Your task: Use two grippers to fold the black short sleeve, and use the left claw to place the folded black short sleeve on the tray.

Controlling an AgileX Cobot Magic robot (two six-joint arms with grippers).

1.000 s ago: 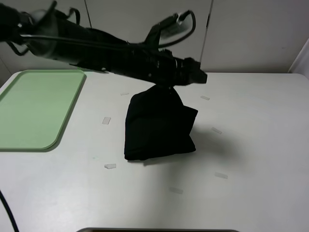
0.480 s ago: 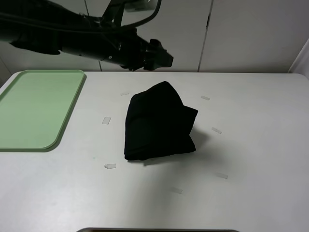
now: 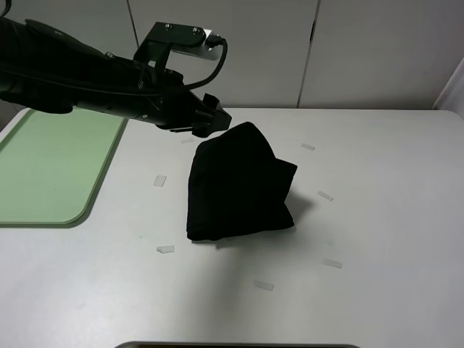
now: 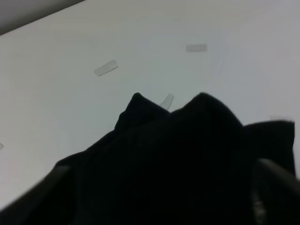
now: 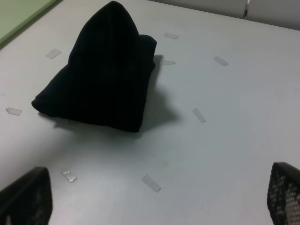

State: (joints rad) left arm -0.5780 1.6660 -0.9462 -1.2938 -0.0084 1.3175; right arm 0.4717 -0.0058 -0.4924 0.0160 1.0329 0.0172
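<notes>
The shirt [image 3: 239, 185] sat folded mid-frame on the table [image 3: 377, 217], off the tray [image 3: 51, 167]; the left claw [image 3: 214, 122] had dropped back beside it, open and empty, ready to grab.

The black short sleeve [image 3: 239, 185] lies as a folded bundle on the table [image 3: 377, 217], near the middle. The tray [image 3: 51, 170] sits on the table well to its left, apart from it. The left claw [image 3: 214, 119] hangs above the table just beside the bundle's far-left upper edge, its arm reaching in from the left over the tray's far end. Short tape strips [image 3: 165, 249] are scattered on the table around the bundle.
</notes>
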